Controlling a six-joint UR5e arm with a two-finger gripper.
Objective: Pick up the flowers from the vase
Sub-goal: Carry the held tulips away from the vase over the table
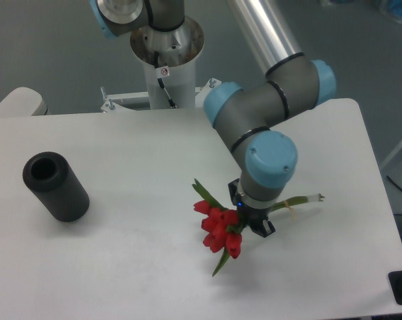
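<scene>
Standing at the table's (121,267) left, the vase (55,186) leans, mouth toward upper left. Well right of it, the flowers (220,230) hang above the tabletop, red buds lower left, stems running right. The gripper (253,224) covers their middle; it holds them by the stems.

Vase (55,186) stands at desk (134,267) left, well apart from flowers (221,227). Flowers at centre-right, stems toward right. Gripper (251,222) at the bunch; jaws closed on the stems.

table (121,267): white, rounded corners | floor (47,47): grey-blue | light: even, soft
</scene>
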